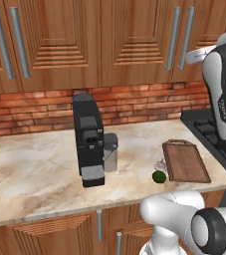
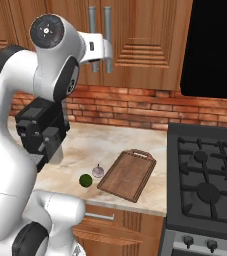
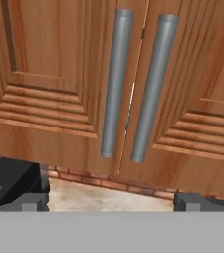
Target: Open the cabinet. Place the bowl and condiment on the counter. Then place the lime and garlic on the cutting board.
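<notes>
The two dark fingers [image 3: 19, 190] are standing wide apart and empty before the upper wooden wall cabinet [image 3: 49, 74], both doors shut, so the gripper [image 3: 111, 200] should be centring on one long grey metal bar handle [image 3: 114, 84] before closing and pulling outward.

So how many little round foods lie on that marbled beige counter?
2: a small dark green lime and a pale pinkish garlic bulb, together left of the dark brown wooden cutting board. The black coffee machine might hide more.
</notes>
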